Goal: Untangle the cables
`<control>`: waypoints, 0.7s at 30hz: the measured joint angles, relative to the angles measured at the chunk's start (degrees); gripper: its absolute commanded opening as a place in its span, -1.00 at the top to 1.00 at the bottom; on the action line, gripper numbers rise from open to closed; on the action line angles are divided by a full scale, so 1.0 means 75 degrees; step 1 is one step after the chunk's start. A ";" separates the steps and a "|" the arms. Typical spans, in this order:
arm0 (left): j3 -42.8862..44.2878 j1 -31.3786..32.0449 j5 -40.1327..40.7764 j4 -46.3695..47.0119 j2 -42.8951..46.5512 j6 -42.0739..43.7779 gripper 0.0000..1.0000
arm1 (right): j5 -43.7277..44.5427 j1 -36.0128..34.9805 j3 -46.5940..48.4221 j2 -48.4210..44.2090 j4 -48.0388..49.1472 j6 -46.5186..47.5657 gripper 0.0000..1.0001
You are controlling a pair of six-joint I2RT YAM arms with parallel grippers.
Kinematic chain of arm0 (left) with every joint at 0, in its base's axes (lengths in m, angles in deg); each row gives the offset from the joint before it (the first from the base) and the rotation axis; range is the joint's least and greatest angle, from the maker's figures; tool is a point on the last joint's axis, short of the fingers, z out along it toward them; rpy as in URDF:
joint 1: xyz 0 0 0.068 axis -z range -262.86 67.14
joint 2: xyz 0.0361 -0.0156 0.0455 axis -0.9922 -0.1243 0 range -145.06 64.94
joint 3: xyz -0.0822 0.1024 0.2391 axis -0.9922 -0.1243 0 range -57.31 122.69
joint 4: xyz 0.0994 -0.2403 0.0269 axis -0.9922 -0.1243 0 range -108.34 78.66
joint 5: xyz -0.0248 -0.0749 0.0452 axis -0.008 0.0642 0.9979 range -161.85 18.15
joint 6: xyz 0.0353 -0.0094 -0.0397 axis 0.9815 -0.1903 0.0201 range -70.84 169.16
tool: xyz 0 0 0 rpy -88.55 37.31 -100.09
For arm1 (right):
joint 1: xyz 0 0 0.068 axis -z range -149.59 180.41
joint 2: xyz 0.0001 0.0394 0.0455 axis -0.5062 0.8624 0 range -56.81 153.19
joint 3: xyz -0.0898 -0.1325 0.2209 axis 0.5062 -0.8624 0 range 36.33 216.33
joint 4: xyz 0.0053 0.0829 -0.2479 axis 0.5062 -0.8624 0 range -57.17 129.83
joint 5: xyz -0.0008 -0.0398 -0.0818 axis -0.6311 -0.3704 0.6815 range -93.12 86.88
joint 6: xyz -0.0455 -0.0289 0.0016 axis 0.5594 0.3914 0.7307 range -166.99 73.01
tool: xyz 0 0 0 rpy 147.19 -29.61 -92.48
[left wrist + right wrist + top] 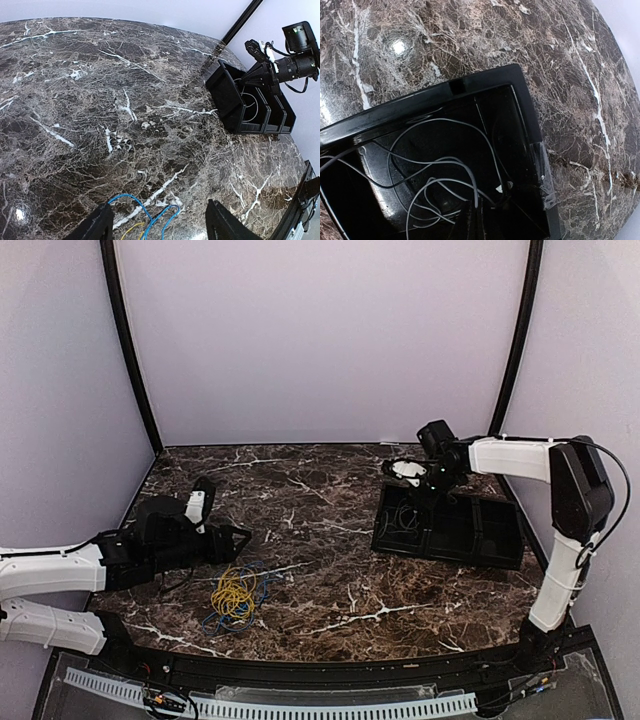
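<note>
A tangle of yellow and blue cables (pixel 235 592) lies on the marble table (pixel 320 490) at the front left. My left gripper (pixel 236 538) hovers just behind it, open and empty. In the left wrist view the blue cable (pixel 150 212) and a bit of the yellow cable (pixel 127 231) lie between the spread fingers (pixel 97 226). My right gripper (pixel 410 472) is over the left end of a black tray (pixel 490 540). In the right wrist view the right gripper (pixel 480 216) is shut on a pale grey cable (pixel 437 162) whose loops lie in the tray compartment (pixel 445 92).
The black tray has several compartments and stands at the right back; it also shows in the left wrist view (pixel 227 100), with the right gripper (pixel 280 65) above it. Pale walls with black corner posts (pixel 130 350) close the table in on three sides.
</note>
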 measured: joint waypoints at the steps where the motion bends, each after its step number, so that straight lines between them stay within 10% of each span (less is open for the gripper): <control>1: 0.0017 0.0000 0.0000 -0.0032 -0.0017 0.0017 -0.32 | 0.0020 0.0000 0.0000 0.0000 -0.0003 -0.0044 0.75; 7: 0.0035 0.0000 0.0114 -0.0189 -0.0058 0.0079 -0.37 | 0.0172 -0.0003 -0.0003 -0.0172 -0.0251 -0.0192 0.40; 21: 0.0335 -0.0105 0.0245 -0.0860 -0.0498 0.0154 -0.42 | -0.0691 -0.0169 0.0216 -0.1807 -0.0982 -0.0163 0.34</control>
